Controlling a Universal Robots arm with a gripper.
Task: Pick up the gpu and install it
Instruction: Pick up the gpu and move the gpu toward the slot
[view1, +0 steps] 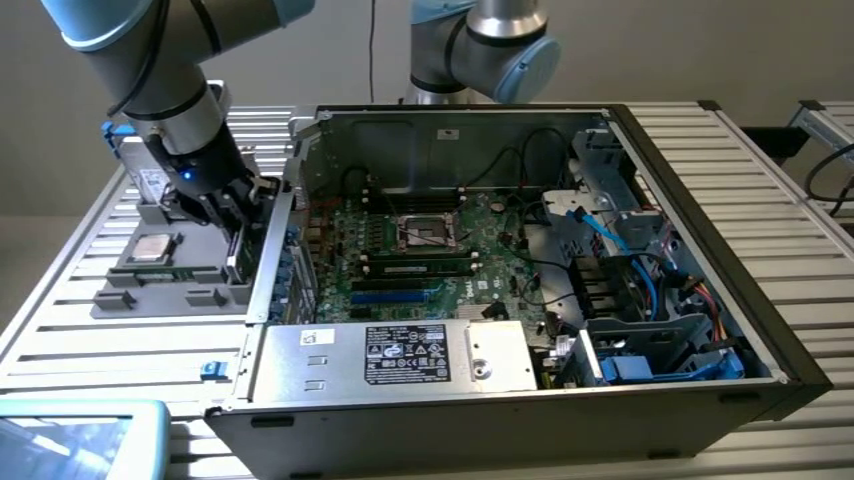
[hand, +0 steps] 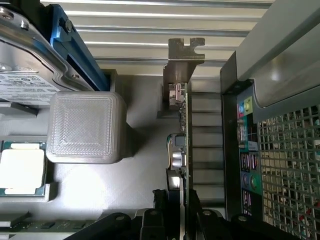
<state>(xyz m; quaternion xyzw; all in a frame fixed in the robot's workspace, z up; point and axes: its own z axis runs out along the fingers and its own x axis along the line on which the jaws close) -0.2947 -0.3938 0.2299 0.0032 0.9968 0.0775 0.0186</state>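
Wrist view: black jaws clamp green gpu (hand: 181, 150) edge-on; notched silver bracket (hand: 183, 55).

Soft even light leaves glare on the slatted table (hand: 150, 30) and shadow inside the computer case (view1: 441, 130).

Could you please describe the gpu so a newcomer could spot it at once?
On the exterior view's left of the open computer case lies a grey parts tray. The gpu stands on edge at the tray's case-side edge, below the gripper. Unlike the flat square processor nearby, it is a thin green card with a silver end bracket.
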